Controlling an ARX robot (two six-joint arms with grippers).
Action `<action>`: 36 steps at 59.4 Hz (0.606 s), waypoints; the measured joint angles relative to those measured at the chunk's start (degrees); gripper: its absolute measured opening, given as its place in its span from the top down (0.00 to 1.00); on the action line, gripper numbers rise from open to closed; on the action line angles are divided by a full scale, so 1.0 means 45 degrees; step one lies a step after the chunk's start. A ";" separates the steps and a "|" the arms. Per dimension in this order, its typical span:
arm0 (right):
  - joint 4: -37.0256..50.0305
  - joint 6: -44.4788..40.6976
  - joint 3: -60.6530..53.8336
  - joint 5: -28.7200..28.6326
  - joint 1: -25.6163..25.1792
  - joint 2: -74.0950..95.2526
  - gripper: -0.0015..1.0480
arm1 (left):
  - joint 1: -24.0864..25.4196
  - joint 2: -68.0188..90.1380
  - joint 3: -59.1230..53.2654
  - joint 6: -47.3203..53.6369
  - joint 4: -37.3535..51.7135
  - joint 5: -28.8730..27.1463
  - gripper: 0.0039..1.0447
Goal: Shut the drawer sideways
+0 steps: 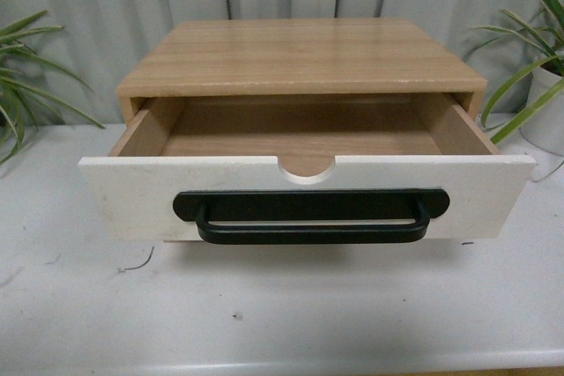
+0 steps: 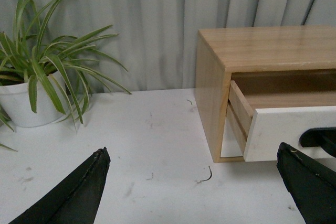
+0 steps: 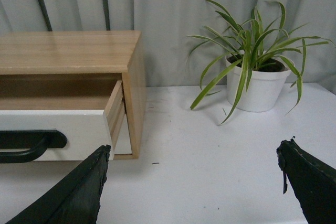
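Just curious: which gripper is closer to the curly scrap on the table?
Left. The scrap lies just ahead of the left gripper; the right gripper sits by the drawer's opposite end.

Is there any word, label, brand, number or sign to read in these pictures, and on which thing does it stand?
No text is readable in any view. The drawer, its black handle, the wooden cabinet, the table, the left plant pot and the right plant pot are all plain, without writing.
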 joint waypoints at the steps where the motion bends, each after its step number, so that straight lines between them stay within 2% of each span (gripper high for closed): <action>1: 0.0000 -0.0005 0.0000 0.0000 0.0000 0.0000 0.06 | 0.0000 0.0000 0.0000 0.0000 0.0000 0.0000 0.06; 16: 0.0000 -0.0005 0.0000 0.0000 0.0000 0.0000 0.06 | 0.0000 0.0000 0.0000 0.0000 0.0000 0.0000 0.06; 17: -0.0631 0.0423 0.0136 0.0495 0.0155 0.0136 0.06 | -0.0029 0.0029 0.0019 -0.0083 -0.0155 -0.0121 0.06; 18: -0.1049 0.1554 0.0491 0.1418 0.0121 0.1409 0.06 | -0.1069 0.1384 0.0933 -0.1409 -0.2458 -0.2448 0.06; 19: 0.0087 0.2516 0.0821 0.1025 -0.0738 0.2807 0.06 | -0.1321 0.3094 0.1593 -0.2618 -0.2846 -0.3861 0.06; 20: 0.1472 0.2647 0.1326 0.0515 -0.1389 0.3881 0.06 | -0.0704 0.4012 0.1734 -0.3128 -0.1821 -0.4221 0.06; 21: 0.2885 0.2477 0.2059 -0.0092 -0.1579 0.5382 0.06 | -0.0379 0.4964 0.2093 -0.3011 -0.0520 -0.3716 0.06; 23: 0.5260 0.0393 0.3798 -0.1229 -0.0865 0.9117 0.06 | -0.0374 0.8442 0.3565 -0.1103 0.2599 -0.2254 0.06; 25: 0.5197 -0.0772 0.4512 -0.1690 -0.0447 1.0244 0.06 | -0.0602 0.9641 0.4187 0.0233 0.3254 -0.1744 0.06; 29: 0.4658 -0.3526 0.5722 -0.2701 0.0165 1.1944 0.06 | -0.1059 1.1429 0.5707 0.3113 0.2783 -0.0447 0.06; 30: 0.4532 -0.3983 0.5935 -0.2793 0.0262 1.2211 0.06 | -0.1161 1.1696 0.5984 0.3711 0.2501 -0.0165 0.06; 32: 0.3847 -0.6067 0.6591 -0.3016 0.0534 1.2842 0.06 | -0.1438 1.2182 0.6552 0.5197 0.1763 0.0529 0.06; 36: 0.3070 -0.8519 0.7339 -0.3172 0.0690 1.3440 0.06 | -0.1919 1.2531 0.7383 0.7460 0.0369 0.1583 0.06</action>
